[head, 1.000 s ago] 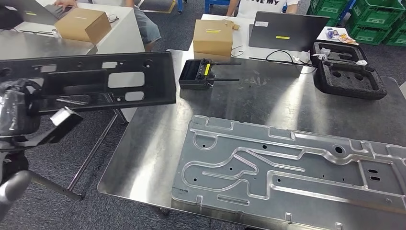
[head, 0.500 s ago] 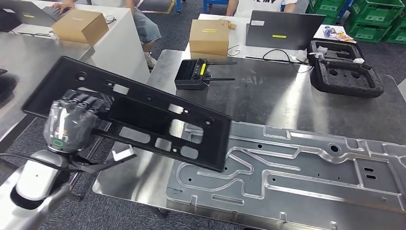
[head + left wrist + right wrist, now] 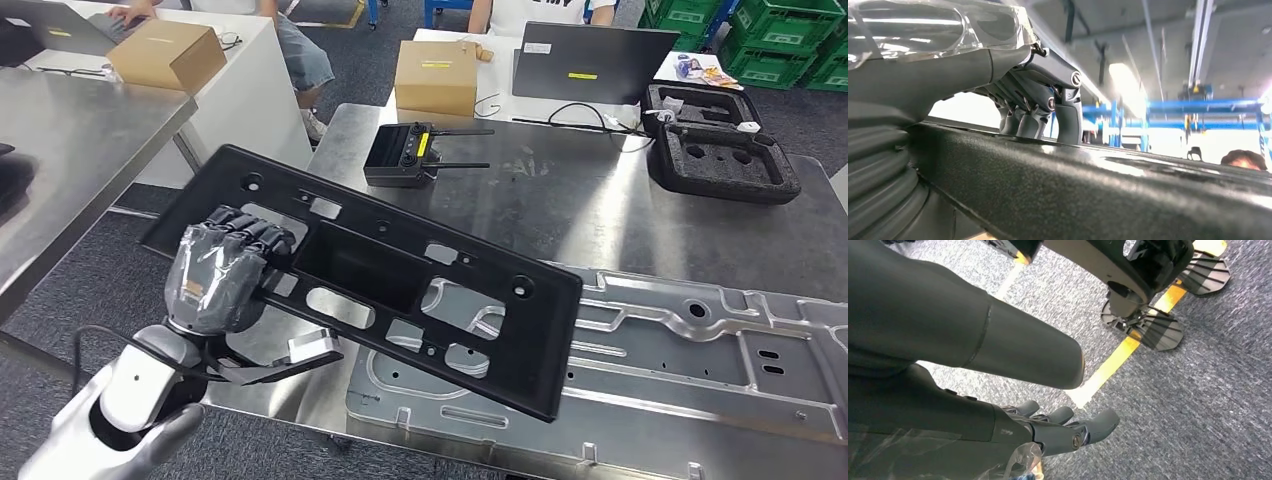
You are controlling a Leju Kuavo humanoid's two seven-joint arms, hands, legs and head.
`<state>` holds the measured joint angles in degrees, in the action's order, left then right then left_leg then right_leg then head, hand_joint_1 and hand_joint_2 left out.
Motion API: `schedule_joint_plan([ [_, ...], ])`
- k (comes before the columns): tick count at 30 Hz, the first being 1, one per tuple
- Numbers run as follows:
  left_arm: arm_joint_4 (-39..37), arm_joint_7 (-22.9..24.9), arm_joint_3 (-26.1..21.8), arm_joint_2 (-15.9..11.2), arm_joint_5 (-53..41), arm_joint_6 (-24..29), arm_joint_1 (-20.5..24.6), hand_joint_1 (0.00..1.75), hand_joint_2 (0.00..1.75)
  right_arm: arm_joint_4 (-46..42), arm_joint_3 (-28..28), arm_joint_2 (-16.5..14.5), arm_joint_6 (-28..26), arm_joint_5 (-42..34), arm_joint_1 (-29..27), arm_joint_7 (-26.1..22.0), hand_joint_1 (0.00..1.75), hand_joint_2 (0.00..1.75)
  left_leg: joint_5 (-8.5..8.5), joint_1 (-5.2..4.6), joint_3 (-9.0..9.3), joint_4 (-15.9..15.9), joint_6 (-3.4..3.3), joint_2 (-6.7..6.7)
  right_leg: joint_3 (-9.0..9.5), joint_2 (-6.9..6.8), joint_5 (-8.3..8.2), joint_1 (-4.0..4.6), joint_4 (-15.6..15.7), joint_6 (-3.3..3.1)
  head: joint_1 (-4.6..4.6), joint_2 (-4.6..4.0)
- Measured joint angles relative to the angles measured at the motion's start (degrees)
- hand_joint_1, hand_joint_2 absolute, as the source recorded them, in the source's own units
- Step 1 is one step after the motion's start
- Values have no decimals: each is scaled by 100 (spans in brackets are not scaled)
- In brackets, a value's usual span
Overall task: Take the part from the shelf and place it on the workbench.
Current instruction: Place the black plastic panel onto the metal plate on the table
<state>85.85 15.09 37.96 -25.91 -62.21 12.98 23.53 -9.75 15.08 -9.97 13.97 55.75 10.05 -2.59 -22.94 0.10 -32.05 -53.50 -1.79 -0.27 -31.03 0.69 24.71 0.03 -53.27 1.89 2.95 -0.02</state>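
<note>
One grip point only: left robot hand grasps the black part at its near-left end, fingers curled over the edge in the wrist view. Right robot hand hangs by the floor, holding nothing, fingers loosely apart.

Part is airborne, tilted, over the near-left corner of the surface. Its free end overhangs the silver plate, which lies along the near edge.

Risks, my read:
- Long part held at one end means a big lever arm. It could rotate in the grasp or slip out if the arm swings or stops hard.
- Free end is the low end. It would likely hit the plate first, then skid or get pried out of the fingers.
- Part overlaps the plate, so setting it down here would leave it half on, half off, rocking. Bare surface lies behind the plate, toward the middle.
- Controller sits behind the part, antennas out. A wide sweep could clip it.
- A rigid bracket with the wrist camera sticks out from the wrist below the part and could snag the near edge.

Containers:
- Two closed cardboard boxes, on the white tables behind the surface; contents not visible.
- Black foam case at the far-right corner, cutouts look empty; a second tray behind it holds small white items, too small to tell.
- Green crates beyond the far right; contents unclear.
</note>
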Motion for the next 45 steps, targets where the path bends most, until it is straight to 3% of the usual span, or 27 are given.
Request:
schedule_joint_plan([
  [9, -374, 364, 273, 286, 1534, -455, 196, 175, 175, 0, -136, -1, 0, -152, -1, 23, 0, 0, 0, 0, 1, 0, 0, 0, 0, 0, 0, 0, 0, 0, 0, 0],
  [18, -1298, 924, 414, 403, 1863, -289, 595, 175, 175, 0, -366, -2, 0, -331, -4, 84, 0, 0, 1, 4, 0, 0, 1, 0, 0, 0, -1, 4, -1, -1, 0, 0],
  [25, -1721, 983, 444, 438, 1875, -268, 704, 175, 175, -2, -453, -2, 0, -369, -9, 97, 0, 0, 0, 3, -4, 0, 1, 0, -2, 0, 0, 4, -1, -1, 0, 0],
  [29, -1881, 978, 471, 471, 1851, -232, 720, 0, 175, -5, -518, -5, 0, -415, -15, 97, 0, 0, 0, 3, -4, 0, 1, 0, -2, -1, 0, 4, -1, -1, 0, 0],
  [31, -1930, 943, 500, 487, 1841, -194, 718, 0, 175, -6, -532, -11, 0, -463, -21, 96, 0, 0, 0, 3, -4, 0, 1, 0, -2, -1, 0, 4, -1, -1, 0, 0],
  [35, -2028, 810, 572, 531, 1962, -134, 706, 0, 0, -7, -566, -20, 0, -552, -39, 90, 0, 0, 1, 3, -4, 0, 1, 0, -3, -1, 0, 4, -1, -1, 0, 0],
  [45, -2233, 589, 688, 644, 2617, -262, 691, 0, 0, -7, -722, -24, 0, -766, -60, 73, 0, 0, 0, 3, -5, 0, 1, 0, -3, -1, 0, 4, -1, -1, 0, 0],
])
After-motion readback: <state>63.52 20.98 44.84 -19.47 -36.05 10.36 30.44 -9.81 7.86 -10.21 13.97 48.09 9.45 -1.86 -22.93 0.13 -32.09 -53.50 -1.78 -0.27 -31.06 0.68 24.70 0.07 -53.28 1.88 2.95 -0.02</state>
